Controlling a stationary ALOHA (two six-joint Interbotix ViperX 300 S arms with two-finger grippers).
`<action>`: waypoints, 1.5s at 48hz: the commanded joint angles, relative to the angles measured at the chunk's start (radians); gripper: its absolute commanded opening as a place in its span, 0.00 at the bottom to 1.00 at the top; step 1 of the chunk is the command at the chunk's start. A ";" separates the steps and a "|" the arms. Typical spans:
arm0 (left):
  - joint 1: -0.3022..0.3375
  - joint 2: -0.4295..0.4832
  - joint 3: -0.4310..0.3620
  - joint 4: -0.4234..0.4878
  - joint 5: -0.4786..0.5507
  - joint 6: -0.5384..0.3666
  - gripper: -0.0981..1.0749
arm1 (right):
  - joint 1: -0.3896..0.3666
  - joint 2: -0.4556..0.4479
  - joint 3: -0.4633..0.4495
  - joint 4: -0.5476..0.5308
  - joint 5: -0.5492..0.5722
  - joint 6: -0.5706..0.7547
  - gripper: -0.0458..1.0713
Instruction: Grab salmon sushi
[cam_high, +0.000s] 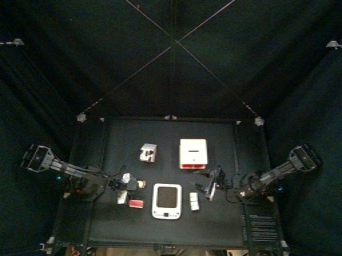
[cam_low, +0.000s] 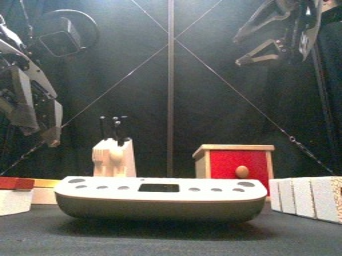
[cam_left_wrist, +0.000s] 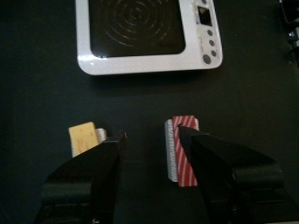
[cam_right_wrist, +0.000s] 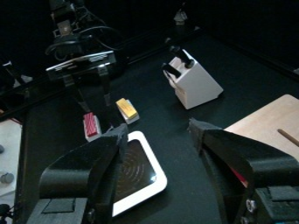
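Left gripper (cam_left_wrist: 158, 162) hangs above the table's left-middle part, jaws spread wide with nothing in them. The sushi (cam_left_wrist: 184, 149) lies flat on the table (cam_left_wrist: 140, 105) below, closer to one jaw than centred, so I'd guess it's lining up for a straight drop. A yellow piece (cam_left_wrist: 83, 137) sits just beside it, the white device (cam_left_wrist: 146, 37) near. Right gripper (cam_right_wrist: 158, 144) rests up over the right edge, open and empty.
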 joint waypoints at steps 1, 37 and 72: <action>-0.026 0.038 -0.054 -0.005 0.028 -0.002 0.82 | -0.002 -0.006 -0.008 0.002 0.003 0.000 0.85; -0.109 0.256 -0.221 -0.011 0.249 -0.003 0.83 | -0.002 -0.006 -0.008 0.002 0.003 -0.003 0.85; -0.101 0.336 -0.244 -0.026 0.305 0.002 0.82 | -0.002 -0.006 -0.008 0.002 0.005 -0.003 0.85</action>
